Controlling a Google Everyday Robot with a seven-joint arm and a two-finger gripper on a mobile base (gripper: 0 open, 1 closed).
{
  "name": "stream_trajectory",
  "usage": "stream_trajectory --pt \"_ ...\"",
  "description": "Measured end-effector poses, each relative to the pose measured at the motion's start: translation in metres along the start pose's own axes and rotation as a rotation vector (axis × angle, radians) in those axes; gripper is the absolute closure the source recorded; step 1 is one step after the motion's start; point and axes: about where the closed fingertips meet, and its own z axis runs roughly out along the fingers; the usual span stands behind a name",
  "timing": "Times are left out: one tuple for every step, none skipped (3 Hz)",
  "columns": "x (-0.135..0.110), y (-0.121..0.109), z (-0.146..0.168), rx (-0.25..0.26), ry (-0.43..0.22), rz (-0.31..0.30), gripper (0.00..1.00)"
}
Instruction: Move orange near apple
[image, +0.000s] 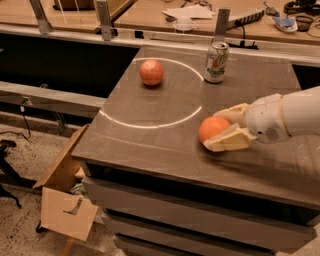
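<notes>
The orange (209, 128) sits on the dark table (165, 135) at the right front, just outside a white circle drawn on the top. My gripper (216, 130) comes in from the right with its cream fingers (227, 142) on either side of the orange, closed against it. The orange still rests on the table. The apple (151, 72), reddish-pink, lies at the far left of the table inside the circle, well apart from the orange and the gripper.
A green-and-silver soda can (216, 61) stands upright at the far side of the table, on the circle's edge. An open cardboard box (62, 190) lies on the floor at the front left. A cluttered bench (210, 12) runs behind.
</notes>
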Motion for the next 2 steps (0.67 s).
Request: stream_trajectory --pt "-0.035 -0.032 0.010 0.072 -0.081 0.007 0.99" --pt "-0.078 -0.078 0.035 0.198 -0.141 0.021 1.00"
